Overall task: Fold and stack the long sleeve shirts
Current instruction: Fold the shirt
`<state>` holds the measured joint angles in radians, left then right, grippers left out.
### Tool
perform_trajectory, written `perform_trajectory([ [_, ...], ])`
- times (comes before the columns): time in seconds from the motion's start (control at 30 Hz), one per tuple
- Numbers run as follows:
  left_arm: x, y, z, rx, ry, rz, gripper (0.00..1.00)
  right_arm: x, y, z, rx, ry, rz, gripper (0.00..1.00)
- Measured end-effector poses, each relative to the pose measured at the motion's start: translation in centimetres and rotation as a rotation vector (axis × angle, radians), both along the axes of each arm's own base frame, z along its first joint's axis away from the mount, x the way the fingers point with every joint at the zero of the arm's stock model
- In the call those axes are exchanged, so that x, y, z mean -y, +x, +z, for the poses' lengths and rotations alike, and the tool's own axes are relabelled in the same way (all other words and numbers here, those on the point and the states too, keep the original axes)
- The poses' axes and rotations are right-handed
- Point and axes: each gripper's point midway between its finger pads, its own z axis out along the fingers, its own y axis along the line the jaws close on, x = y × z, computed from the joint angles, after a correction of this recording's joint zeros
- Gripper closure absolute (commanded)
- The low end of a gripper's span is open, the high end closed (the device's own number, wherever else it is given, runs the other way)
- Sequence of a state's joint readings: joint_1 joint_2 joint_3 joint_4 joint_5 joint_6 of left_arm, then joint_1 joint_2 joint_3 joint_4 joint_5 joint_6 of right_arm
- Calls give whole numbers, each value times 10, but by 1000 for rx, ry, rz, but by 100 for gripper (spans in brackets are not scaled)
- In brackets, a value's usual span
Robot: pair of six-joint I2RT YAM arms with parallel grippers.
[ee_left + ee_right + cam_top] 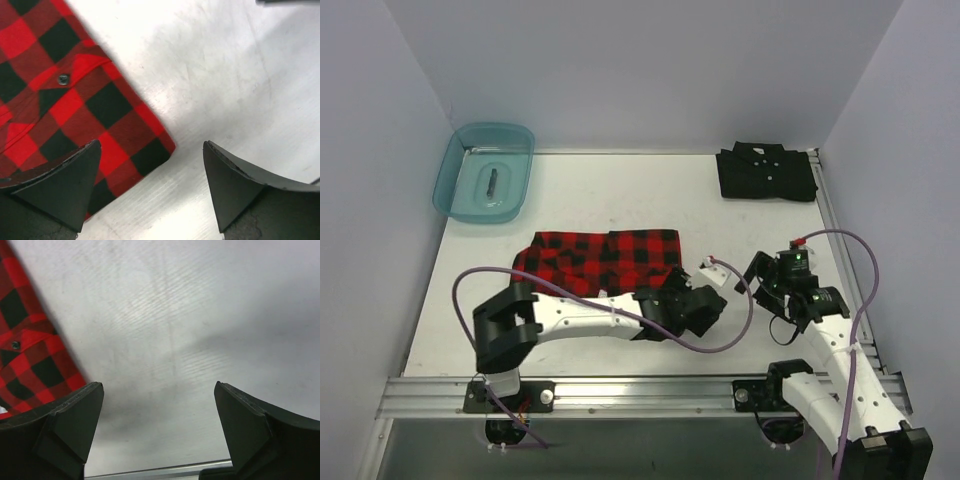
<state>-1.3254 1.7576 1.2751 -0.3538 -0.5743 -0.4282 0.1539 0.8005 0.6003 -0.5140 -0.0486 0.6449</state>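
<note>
Hovering low, left end effector (150, 145) gapes over plaid shirt (60, 100) corner.

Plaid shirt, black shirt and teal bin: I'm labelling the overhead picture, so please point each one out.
plaid shirt (600, 255), top view, middle of the folded cloth.
black shirt (766, 173), top view, middle of the folded front.
teal bin (447, 180), top view, left wall.

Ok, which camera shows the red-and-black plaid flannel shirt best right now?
Top external: the red-and-black plaid flannel shirt shows nearly whole there, only its near edge behind the left arm. Left wrist shows just a corner with a button; right wrist, a strip at the frame's left edge.
</note>
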Motion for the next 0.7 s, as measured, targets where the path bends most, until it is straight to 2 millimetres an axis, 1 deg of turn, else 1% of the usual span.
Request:
perform_trajectory([
  [0.03,7,-2,-7,6,29,-14,11,4,-3,-1,-12,-6,-13,0],
  [0.07,11,-4,-14,13,65,-24,15,9,-6,-2,-24,-10,-25,0],
  [0.17,20,-8,-33,38,155,-45,18,18,-11,-2,-34,-14,-63,0],
  [0.33,12,-5,-59,61,273,-44,23,25,-13,1,-23,-5,-94,0],
  [0.4,7,-4,-68,61,311,-41,28,26,-14,1,-24,-5,-95,0],
  [0.5,2,-1,-79,72,362,-30,32,25,-15,-1,-28,-2,-93,1],
  [0.53,4,0,-79,76,363,-28,40,25,-15,-1,-28,-2,-94,1],
  [0.57,4,0,-79,76,365,-25,43,26,-15,-2,-27,-1,-95,1],
  [0.6,3,0,-80,75,371,-25,49,26,-16,-3,-26,0,-96,2],
  [0.63,1,0,-82,75,381,-24,58,25,-17,-4,-30,2,-94,2],
  [0.67,0,0,-84,78,389,-21,63,24,-18,-6,-35,7,-91,2],
  [0.7,-1,0,-85,78,396,-21,65,23,-18,-8,-37,14,-87,2],
])
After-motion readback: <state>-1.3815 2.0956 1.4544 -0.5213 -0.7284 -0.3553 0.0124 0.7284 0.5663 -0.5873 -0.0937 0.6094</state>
